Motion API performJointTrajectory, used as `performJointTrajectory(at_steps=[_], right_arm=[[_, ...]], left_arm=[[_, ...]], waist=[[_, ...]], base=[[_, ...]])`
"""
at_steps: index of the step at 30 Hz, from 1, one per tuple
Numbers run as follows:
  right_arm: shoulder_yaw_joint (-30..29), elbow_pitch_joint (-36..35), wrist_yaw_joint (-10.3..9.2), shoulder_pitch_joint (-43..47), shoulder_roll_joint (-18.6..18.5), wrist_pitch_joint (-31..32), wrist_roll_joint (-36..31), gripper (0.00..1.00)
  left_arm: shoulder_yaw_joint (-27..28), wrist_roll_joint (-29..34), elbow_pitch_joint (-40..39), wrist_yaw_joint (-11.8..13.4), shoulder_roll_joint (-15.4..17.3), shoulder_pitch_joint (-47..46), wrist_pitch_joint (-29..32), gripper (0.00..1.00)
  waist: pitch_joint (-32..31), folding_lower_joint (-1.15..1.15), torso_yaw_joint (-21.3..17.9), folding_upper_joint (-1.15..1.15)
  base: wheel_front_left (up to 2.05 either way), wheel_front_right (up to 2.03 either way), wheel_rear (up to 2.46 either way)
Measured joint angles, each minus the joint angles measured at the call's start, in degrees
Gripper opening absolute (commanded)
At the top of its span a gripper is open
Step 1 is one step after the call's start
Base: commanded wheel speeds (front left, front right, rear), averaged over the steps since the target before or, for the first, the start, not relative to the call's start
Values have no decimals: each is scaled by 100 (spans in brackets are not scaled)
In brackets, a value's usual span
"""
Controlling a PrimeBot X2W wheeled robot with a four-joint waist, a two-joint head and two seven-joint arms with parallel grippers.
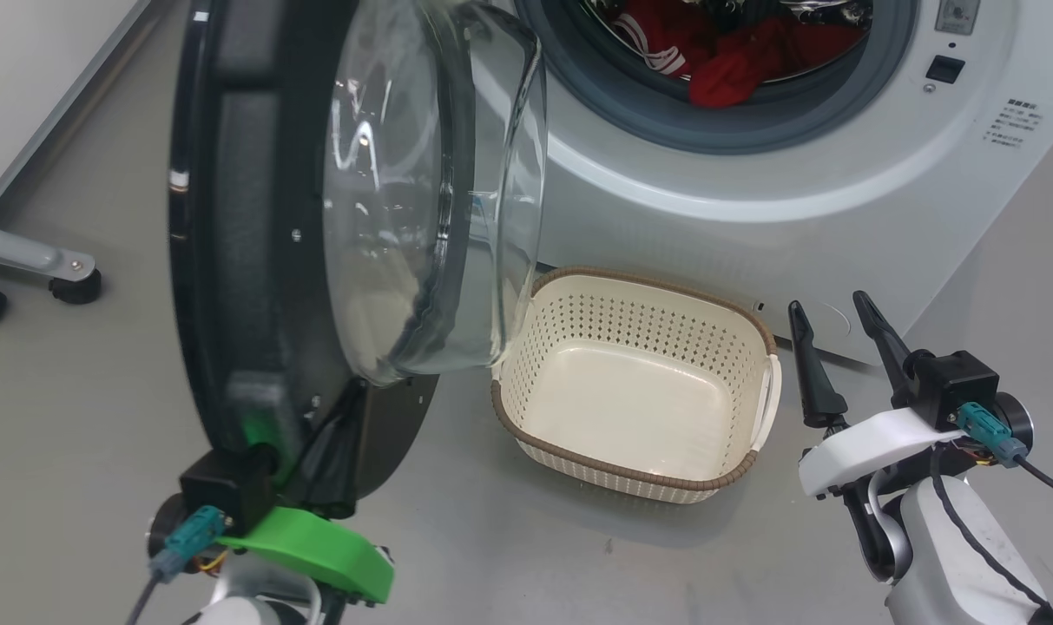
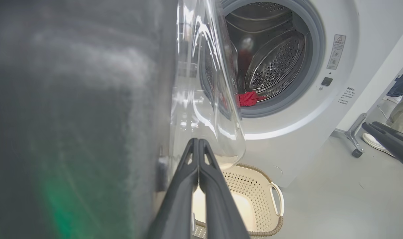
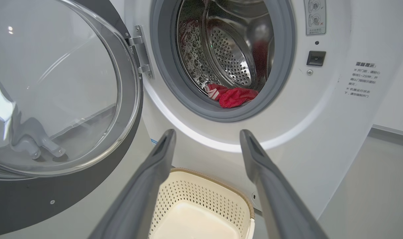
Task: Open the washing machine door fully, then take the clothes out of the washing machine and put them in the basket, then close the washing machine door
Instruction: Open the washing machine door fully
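Note:
The washing machine door [image 1: 257,217] stands swung out, its black rim edge-on and its glass bowl [image 1: 431,191] bulging over the basket's left end. My left gripper [image 1: 352,399] is shut with nothing between its fingers and lies against the door's lower inner face; in the left wrist view its tips [image 2: 198,142] meet beside the glass. Red clothes [image 1: 734,52] lie in the drum of the washing machine [image 1: 752,208], also seen as clothes [image 3: 234,96]. The cream basket [image 1: 578,321] sits empty on the floor below the drum. To its right, my right gripper [image 1: 827,302] is open and empty, right gripper [image 3: 208,132].
A grey wheeled stand leg [image 1: 57,269] sits on the floor far left. In the left wrist view a caster leg [image 2: 354,139] and a person's shoes and legs [image 2: 400,99] show right of the machine. Grey floor lies in front of the basket.

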Motion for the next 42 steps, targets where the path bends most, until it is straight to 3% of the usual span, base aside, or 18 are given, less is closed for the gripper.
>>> performJointTrajectory(at_steps=[19, 42], right_arm=[[-38, -4, 24, -10, 12, 0, -99, 100], [-124, -1, 83, -63, -11, 0, -220, 100]], left_arm=[[1369, -151, 917, 75, 100, -394, -780, 0], [2342, -207, 2461, 91, 314, -1190, -1099, 0]], waist=[[182, 0, -89, 0], [332, 0, -201, 0]], base=[[0, 0, 0], [0, 0, 0]])
